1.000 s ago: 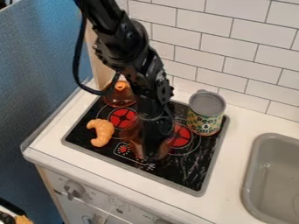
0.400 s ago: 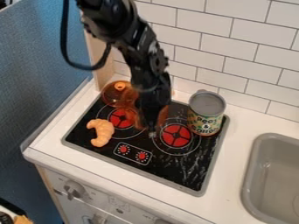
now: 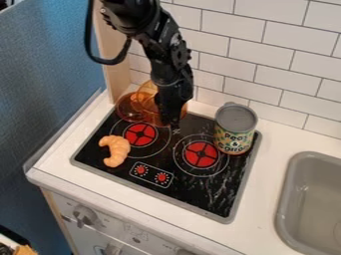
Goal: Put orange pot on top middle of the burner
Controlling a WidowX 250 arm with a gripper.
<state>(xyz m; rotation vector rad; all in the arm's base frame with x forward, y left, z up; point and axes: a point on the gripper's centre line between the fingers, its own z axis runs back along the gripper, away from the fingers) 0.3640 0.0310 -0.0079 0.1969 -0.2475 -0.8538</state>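
The gripper (image 3: pixel 174 125) hangs over the back edge of the stove, behind the two red burners, shut on the orange pot (image 3: pixel 153 118). This pot is see-through, and the arm hides much of it; parts show on both sides of the black gripper. To its left, at the stove's back left corner, an orange see-through lid (image 3: pixel 128 110) with a knob overlaps it in the view. The left burner (image 3: pixel 140 134) and the right burner (image 3: pixel 201 154) lie in front of the pot.
A plastic croissant (image 3: pixel 116 150) lies at the stove's left edge. The tall can (image 3: pixel 235 128) stands at its back right. Behind rises the tiled wall (image 3: pixel 273 69); a grey sink (image 3: pixel 286 199) is at the right.
The gripper and the orange pot have moved together from the stove's front middle back toward the wall, uncovering the burners and the control panel. Croissant and can have stayed put.
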